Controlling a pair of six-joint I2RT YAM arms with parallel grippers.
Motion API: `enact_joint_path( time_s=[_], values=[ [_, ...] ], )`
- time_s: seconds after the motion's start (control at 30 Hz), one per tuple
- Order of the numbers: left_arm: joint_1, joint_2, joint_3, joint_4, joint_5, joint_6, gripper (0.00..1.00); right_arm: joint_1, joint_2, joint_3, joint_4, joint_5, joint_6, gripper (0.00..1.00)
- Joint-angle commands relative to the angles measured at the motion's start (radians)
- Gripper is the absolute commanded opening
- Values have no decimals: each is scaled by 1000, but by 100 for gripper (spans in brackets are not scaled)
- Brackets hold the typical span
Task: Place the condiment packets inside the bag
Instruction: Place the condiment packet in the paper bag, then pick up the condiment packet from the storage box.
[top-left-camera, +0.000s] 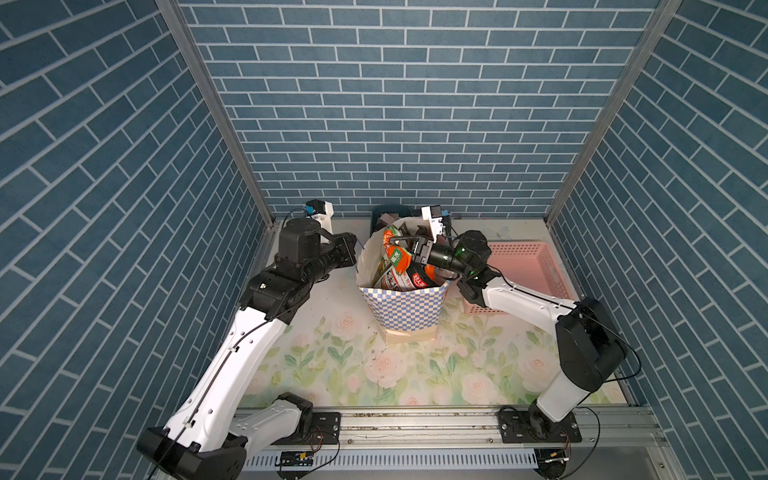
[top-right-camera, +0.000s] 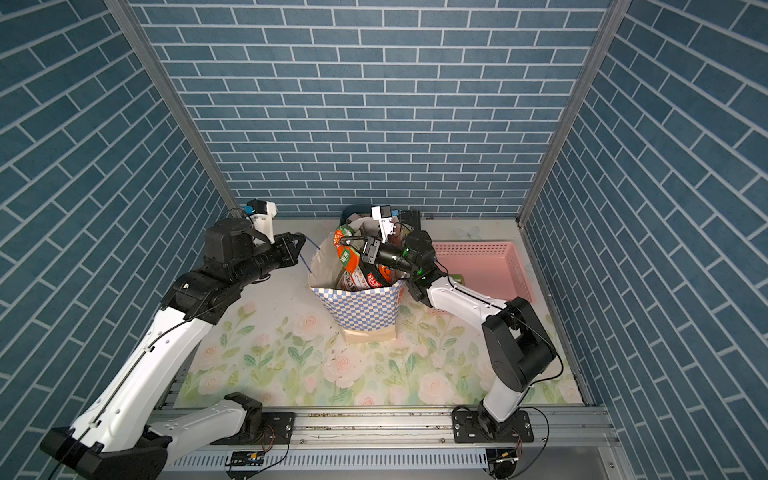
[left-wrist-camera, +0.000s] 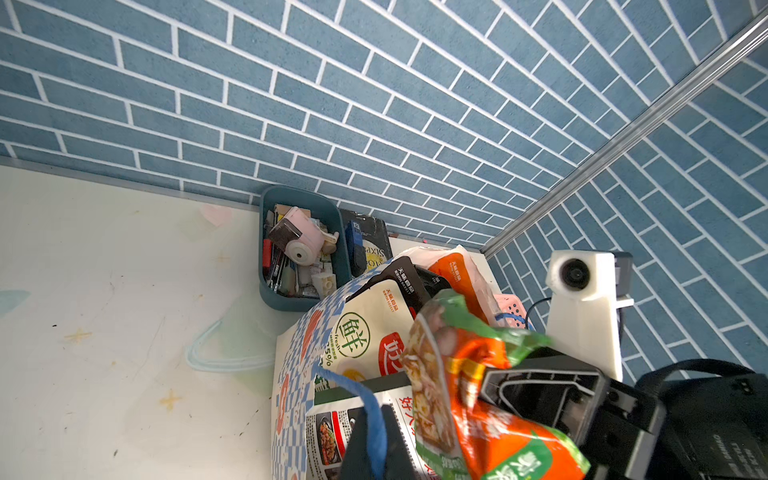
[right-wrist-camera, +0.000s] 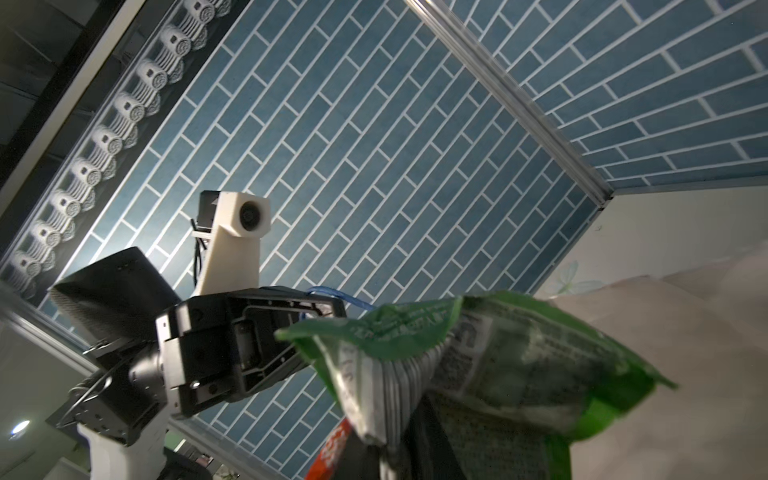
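Plainly we are at the take-out step: the bag (top-left-camera: 405, 309) stands mid-table, stuffed with condiment packets (left-wrist-camera: 365, 336), and the orange-and-green packet (top-left-camera: 398, 257) sits tilted in its mouth, one corner above the rim. Our left gripper (top-left-camera: 352, 245), at the bag's 9 o'clock, is pressed together on the blue cord handle (left-wrist-camera: 368, 399), holding that side out. Our right gripper (top-left-camera: 402, 243) reaches in from 3 o'clock against that packet; whether its jaws pinch it or stand apart we cannot tell, since foil hides the tips. Next, we judge, that packet must be gripped, if not yet held, and lifted clear of the rim. The bag hides part of the teal bin (left-wrist-camera: 300, 192) at 12 o'clock, and how deep the packets sit is unseen
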Motion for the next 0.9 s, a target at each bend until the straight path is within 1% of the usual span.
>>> enact_joint_path(
  time_s=[0.0,0.1,0.17,0.23,0.3,0.43,0.53,0.67,0.7,0.77,0.87],
  values=[
    [6,-7,25,47,3,4,0,-11,-38,15,-116,70,-87,31],
    [6,-7,26,48,0,4,0,-16,-68,36,-217,107,-165,49],
    [7,-5,25,51,3,5,0,-20,-85,61,-293,128,-216,51],
    [6,-2,23,53,6,3,0,-26,-106,83,-365,151,-266,57],
    [6,1,21,56,10,2,0,-34,-131,96,-419,167,-309,60],
    [7,1,21,58,11,1,0,-73,-219,89,-512,210,-387,68],
    [6,2,23,58,12,2,0,-150,-302,73,-635,253,-436,70],
    [6,4,25,67,27,0,0,-320,-379,54,-918,364,-512,75],
    [7,6,25,72,33,-2,0,-363,-386,46,-979,383,-534,75],
    [6,6,25,83,48,-9,0,-433,-390,18,-1078,422,-583,80],
    [6,9,27,101,66,-16,0,-515,-358,-40,-1158,442,-635,87]
  ],
)
